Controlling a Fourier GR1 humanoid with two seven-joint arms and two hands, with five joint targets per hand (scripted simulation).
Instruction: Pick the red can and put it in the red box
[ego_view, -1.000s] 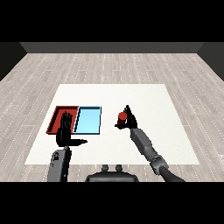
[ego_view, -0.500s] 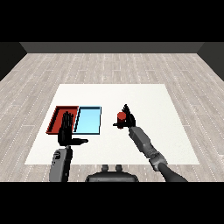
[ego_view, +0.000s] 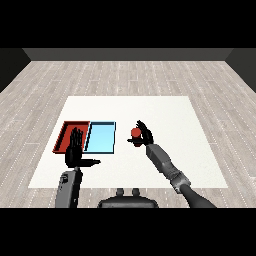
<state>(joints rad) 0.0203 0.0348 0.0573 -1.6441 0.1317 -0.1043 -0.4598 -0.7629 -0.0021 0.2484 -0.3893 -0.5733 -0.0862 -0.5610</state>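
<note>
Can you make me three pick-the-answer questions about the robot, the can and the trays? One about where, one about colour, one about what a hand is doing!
1. Where is the red can?
A. in the red tray
B. in the right hand, right of the trays
C. on the floor

2. What colour is the tray next to the red tray?
A. light blue
B. green
C. yellow

3. What is the left hand doing?
A. holding the can
B. open, holding nothing
C. lifting a tray

Answers:
1 B: the right hand curls round the can.
2 A: the light blue tray lies beside it.
3 B: its fingers are straight.
</note>
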